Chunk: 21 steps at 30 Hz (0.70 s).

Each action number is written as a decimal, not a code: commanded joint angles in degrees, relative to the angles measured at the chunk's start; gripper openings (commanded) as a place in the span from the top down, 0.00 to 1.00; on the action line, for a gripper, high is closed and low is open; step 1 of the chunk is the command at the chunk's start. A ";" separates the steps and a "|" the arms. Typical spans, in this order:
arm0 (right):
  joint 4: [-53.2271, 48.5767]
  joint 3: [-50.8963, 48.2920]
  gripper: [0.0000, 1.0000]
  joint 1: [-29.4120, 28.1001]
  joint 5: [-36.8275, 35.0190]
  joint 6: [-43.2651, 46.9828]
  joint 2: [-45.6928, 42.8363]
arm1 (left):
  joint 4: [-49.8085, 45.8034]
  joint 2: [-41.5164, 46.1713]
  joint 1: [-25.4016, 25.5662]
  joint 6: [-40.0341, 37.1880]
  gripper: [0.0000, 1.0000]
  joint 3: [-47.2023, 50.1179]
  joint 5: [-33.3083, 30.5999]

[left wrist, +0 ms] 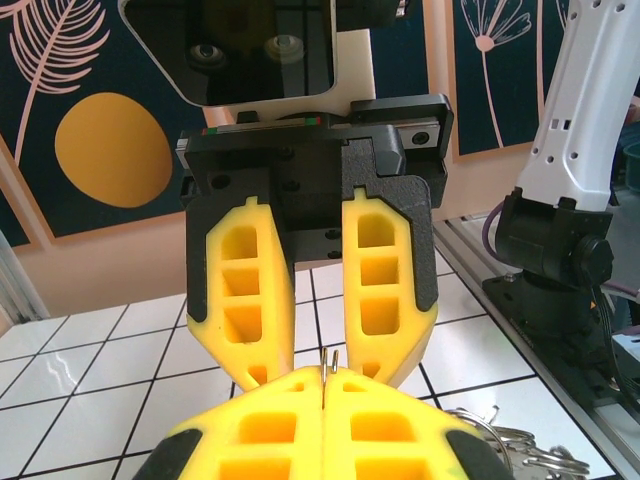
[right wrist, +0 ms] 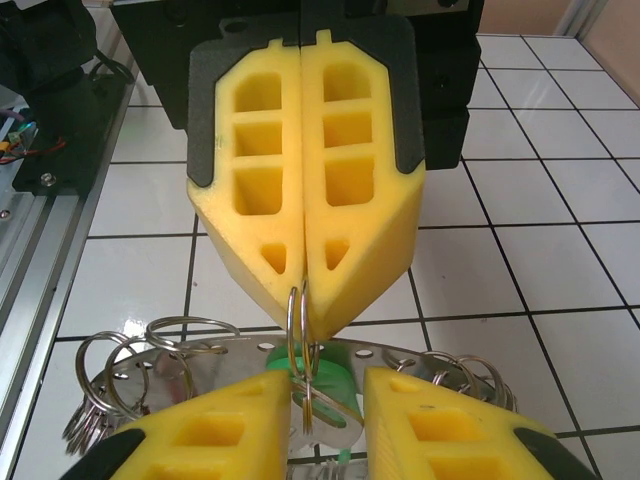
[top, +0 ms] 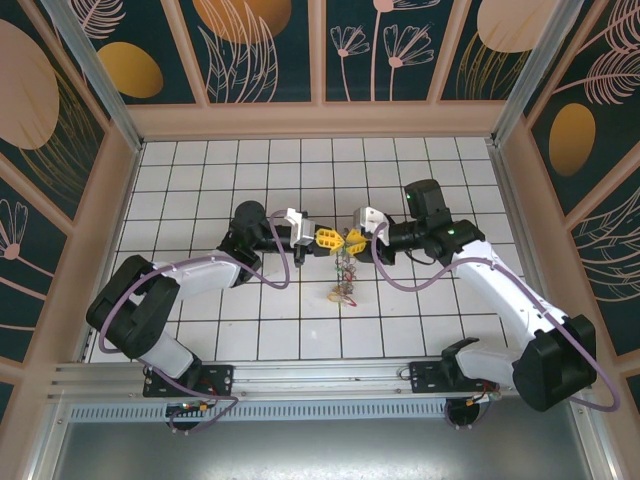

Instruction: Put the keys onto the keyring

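The keys (top: 344, 278) are a light, loose cluster of small stiff metal blades with plastic tags, strung on thin rings. They will likely swing and clink rather than stay put, and the smooth wire may slip from soft foam pads unless it is nipped squarely. The keyring (right wrist: 165, 365), a flat grey metal band punched with holes, looks rigid and thin. Its broad face seems the safest place to take hold, while the wire split ring (right wrist: 291, 335) offers only a narrow edge. Over the middle of the table (top: 200, 170) the two arms meet tip to tip. The left gripper (top: 333, 241) has its yellow fingers pressed together, pinching the top of that split ring, which stands upright between the pads. The right gripper (right wrist: 328, 390) faces it from the right with its fingers spread, one on each side of the ring and of a green tag (right wrist: 325, 370) just beneath, and no pad is seen touching metal. The flat band lies just below and beyond the right gripper's fingertips, with more small rings (right wrist: 100, 395) fanned out at both ends. From above, the bunch trails from the meeting point toward the near side — whether its lower end rests on the tiles cannot be told.
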State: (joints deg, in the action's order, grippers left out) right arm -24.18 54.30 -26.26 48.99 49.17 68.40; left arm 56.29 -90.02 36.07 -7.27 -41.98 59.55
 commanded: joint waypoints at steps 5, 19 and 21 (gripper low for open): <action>2.26 1.42 0.76 -1.07 0.16 0.11 -1.04 | 1.75 1.81 0.23 -0.84 1.00 0.05 1.27; -0.31 3.06 1.00 -1.89 -0.87 0.89 1.13 | -0.60 2.41 0.31 -1.07 1.00 0.09 -0.81; -2.13 3.68 1.00 -1.86 -3.20 1.53 1.40 | -8.49 3.53 0.28 -4.56 0.90 -1.24 -1.71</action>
State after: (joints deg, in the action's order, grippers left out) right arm -24.47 55.18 -27.55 47.24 49.25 69.08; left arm 53.65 -89.38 35.99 -7.94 -41.47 58.04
